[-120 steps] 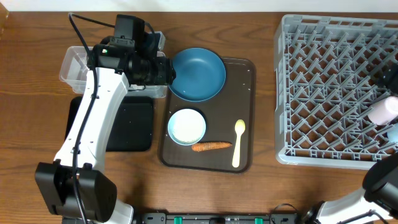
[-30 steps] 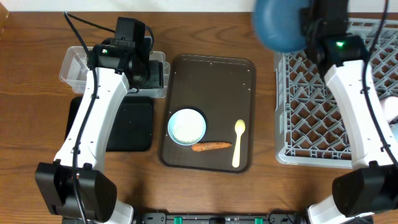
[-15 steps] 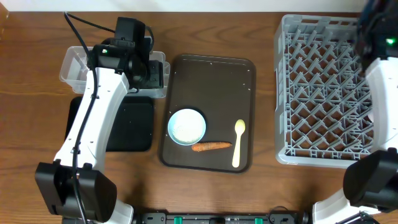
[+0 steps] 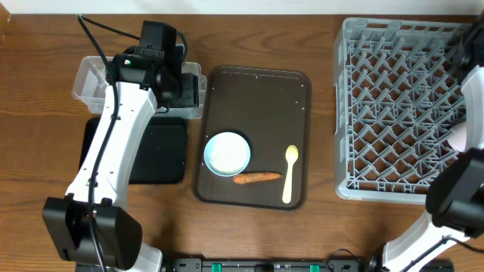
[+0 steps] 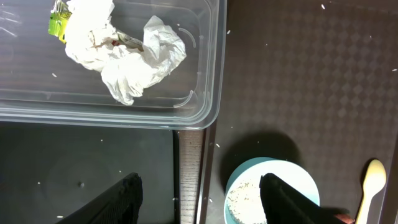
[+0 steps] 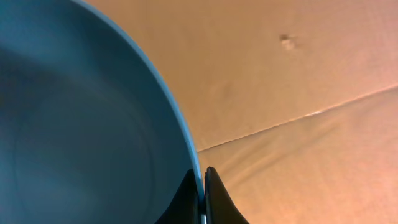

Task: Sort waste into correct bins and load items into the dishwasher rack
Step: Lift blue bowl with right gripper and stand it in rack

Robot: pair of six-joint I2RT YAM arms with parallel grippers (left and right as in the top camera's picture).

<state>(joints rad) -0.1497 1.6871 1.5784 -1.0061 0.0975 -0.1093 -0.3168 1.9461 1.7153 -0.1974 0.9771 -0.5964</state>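
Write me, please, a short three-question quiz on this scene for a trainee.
1. True or false: the crumpled white tissue lies in the clear rectangular plastic tub.
2. The right end effector grips: A nothing; B the rim of the large dark blue bowl; C the pale yellow spoon.
3. Fill in: on the dark brown serving tray, the small light blue bowl holds white ___.
Key: 1 true; 2 B; 3 rice.

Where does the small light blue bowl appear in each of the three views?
Overhead: small light blue bowl on the brown tray, lower left part.
Left wrist: bottom edge, right of centre.
Right wrist: not in it; the large dark blue bowl fills the left.
Shared landmark: pale yellow spoon, right of the bowl in overhead and left wrist.
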